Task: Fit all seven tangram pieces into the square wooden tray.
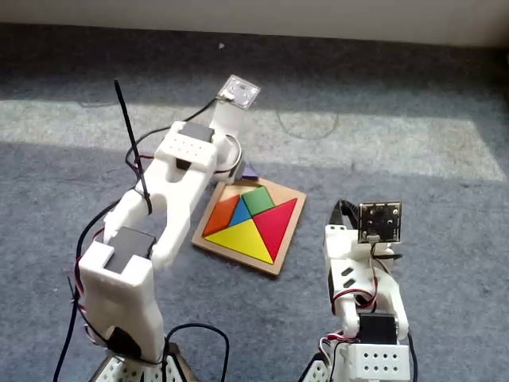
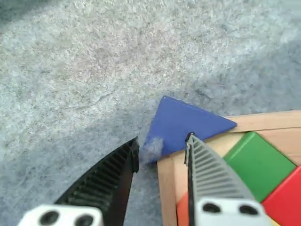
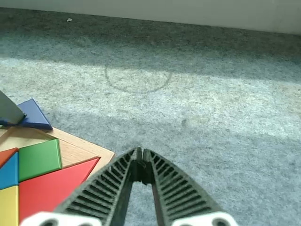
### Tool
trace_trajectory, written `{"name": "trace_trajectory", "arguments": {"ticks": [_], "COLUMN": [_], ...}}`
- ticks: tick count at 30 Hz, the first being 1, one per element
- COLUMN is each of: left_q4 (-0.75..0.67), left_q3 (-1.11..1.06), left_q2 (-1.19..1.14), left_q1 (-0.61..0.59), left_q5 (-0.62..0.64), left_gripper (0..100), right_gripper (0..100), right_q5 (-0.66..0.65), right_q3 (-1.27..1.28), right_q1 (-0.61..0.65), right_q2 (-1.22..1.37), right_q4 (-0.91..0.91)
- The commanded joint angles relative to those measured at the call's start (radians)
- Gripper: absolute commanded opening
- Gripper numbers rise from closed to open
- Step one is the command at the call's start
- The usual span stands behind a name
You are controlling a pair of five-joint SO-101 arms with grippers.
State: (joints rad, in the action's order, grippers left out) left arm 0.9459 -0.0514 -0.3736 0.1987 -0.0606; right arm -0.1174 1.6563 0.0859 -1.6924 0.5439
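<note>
The square wooden tray (image 1: 282, 256) lies on the grey carpet between the arms and holds yellow, red, green, blue and orange pieces. A dark blue triangle (image 2: 181, 123) rests partly over the tray's far corner (image 2: 164, 174), half on the carpet. My left gripper (image 2: 162, 150) is open just above that triangle, one finger on each side of its near edge. The same triangle (image 3: 29, 117) shows in the right wrist view beside the green piece (image 3: 38, 159). My right gripper (image 3: 140, 162) is shut and empty, low over the carpet to the right of the tray.
Grey carpet runs all around the tray, with a sunlit band (image 1: 358, 135) across the far side. A pale wall base (image 3: 188, 14) borders the carpet at the back. Black cables (image 1: 131, 127) trail along the left arm.
</note>
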Motion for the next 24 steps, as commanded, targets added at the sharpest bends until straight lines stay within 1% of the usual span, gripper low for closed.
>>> {"name": "trace_trajectory", "arguments": {"ticks": [1,6,10,12,19,22,24], "left_q4": [0.054,0.098,0.135,0.138,0.143,0.061,-0.031], "left_q3": [0.045,0.045,0.062,0.059,-0.036,-0.082,-0.119], "left_q2": [0.013,0.013,0.03,0.076,0.271,0.314,0.314], "left_q1": [0.051,0.051,0.053,0.053,0.048,0.047,0.047], "left_q5": [-0.009,-0.009,-0.011,-0.011,-0.011,-0.005,-0.003], "left_gripper": [18,17,10,9,9,8,8], "right_gripper": [2.0,2.0,2.0,2.0,2.0,2.0,2.0], "right_q5": [-0.011,-0.011,-0.011,-0.011,-0.011,-0.012,-0.012], "right_q3": [-0.005,-0.005,-0.005,-0.005,-0.005,-0.005,-0.005], "right_q1": [0.008,0.008,0.008,0.008,0.008,0.008,0.008], "right_q2": [-0.015,-0.015,-0.015,-0.015,-0.013,-0.013,-0.013], "right_q4": [-0.031,-0.031,-0.031,-0.031,-0.031,-0.031,-0.031]}}
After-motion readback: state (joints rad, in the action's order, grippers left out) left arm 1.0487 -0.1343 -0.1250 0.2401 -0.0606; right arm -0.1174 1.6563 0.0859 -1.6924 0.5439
